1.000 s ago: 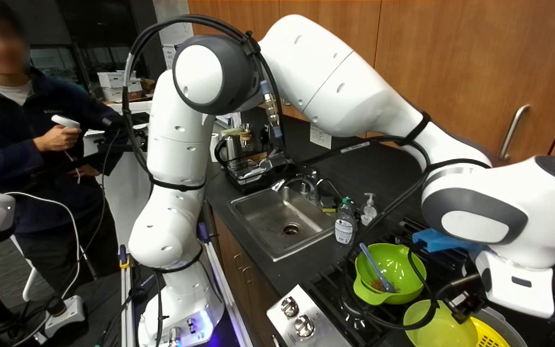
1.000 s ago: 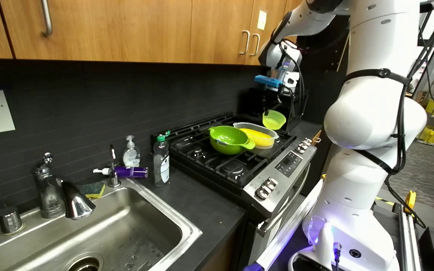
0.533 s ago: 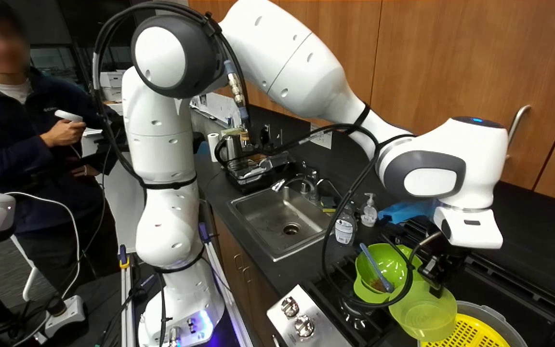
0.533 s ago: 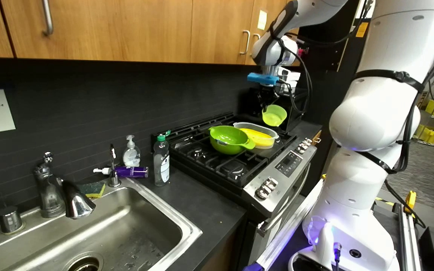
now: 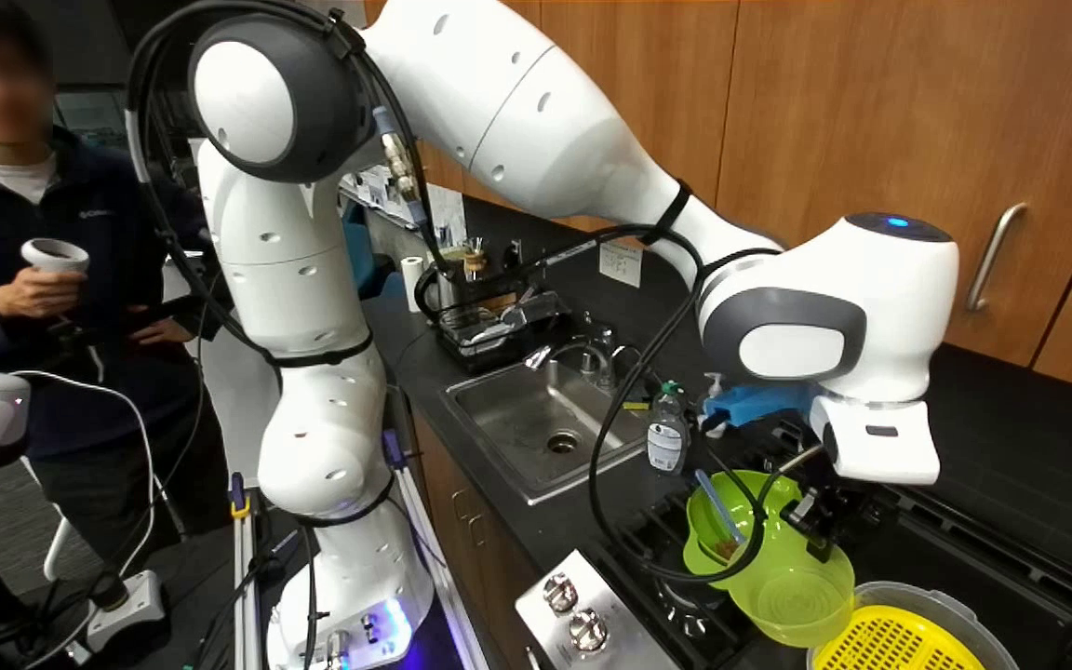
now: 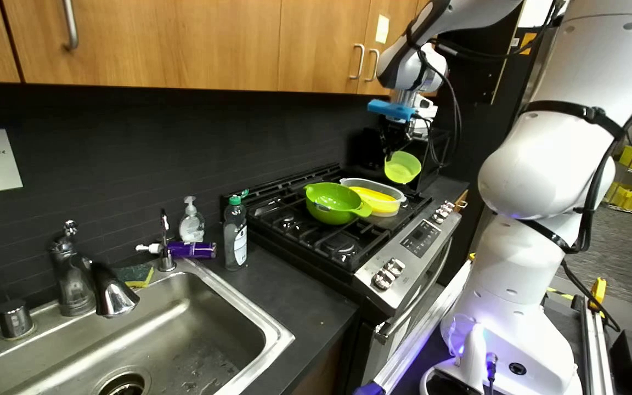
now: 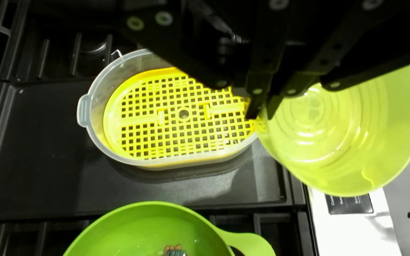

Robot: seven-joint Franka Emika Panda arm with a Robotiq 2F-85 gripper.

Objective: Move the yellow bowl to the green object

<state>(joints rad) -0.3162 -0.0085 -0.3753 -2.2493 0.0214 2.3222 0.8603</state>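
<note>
My gripper (image 7: 261, 115) is shut on the near rim of the yellow bowl (image 7: 343, 142), one finger inside and one outside. The bowl is pale yellow-green, see-through and tilted, held in the air above the stove; it also shows in both exterior views (image 5: 792, 600) (image 6: 402, 167). The green object, a glossy lime-green bowl (image 6: 324, 214), stands on the stove grates with a blue-handled utensil (image 5: 720, 507) and some brown bits in it. In the wrist view the green bowl (image 7: 126, 236) is cut off at the bottom edge, apart from the held bowl.
A clear oval container (image 7: 101, 142) with a yellow perforated insert (image 7: 176, 135) stands beside the green bowl. Stove knobs (image 6: 390, 274) line the front. A dish soap bottle (image 6: 235, 233) and the sink (image 6: 272, 329) lie beyond the stove. A black arm cable (image 5: 606, 484) hangs near the green bowl.
The gripper and the yellow bowl have moved left in an exterior view, closer to the green bowl there, and have risen slightly. The green bowl and the container have stayed still.
</note>
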